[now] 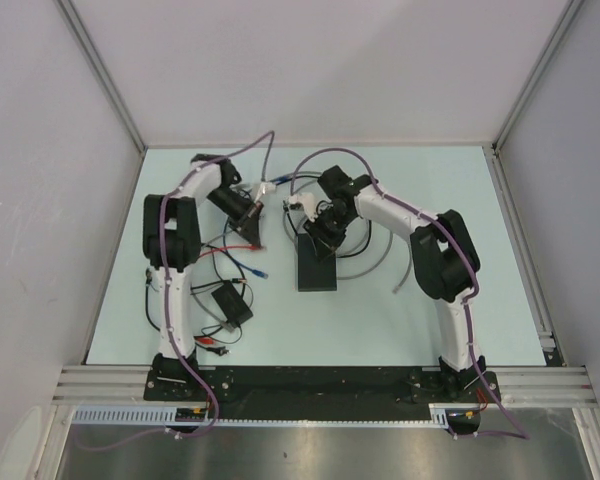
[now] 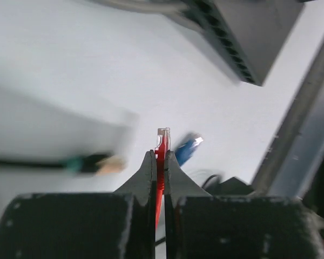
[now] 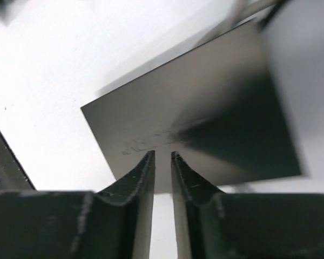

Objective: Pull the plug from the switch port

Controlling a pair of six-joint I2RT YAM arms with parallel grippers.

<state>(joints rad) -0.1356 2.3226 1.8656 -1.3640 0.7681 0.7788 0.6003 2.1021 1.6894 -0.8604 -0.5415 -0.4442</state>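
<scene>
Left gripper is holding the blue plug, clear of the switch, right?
No: the left gripper is shut on the red plug, not the blue plug, which lies loose beyond it. It is clear of the switch. The left wrist view shows this.

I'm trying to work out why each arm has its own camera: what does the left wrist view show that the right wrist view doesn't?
Only the left wrist view: the left gripper shut on a red cable, its clear plug in no socket; a blue plug beyond; the port row along the dark grey switch.
Only the right wrist view: the right gripper, a narrow empty gap between its fingers, facing the switch's flat top and its faint lettering.
Both: the switch and the pale table.
</scene>
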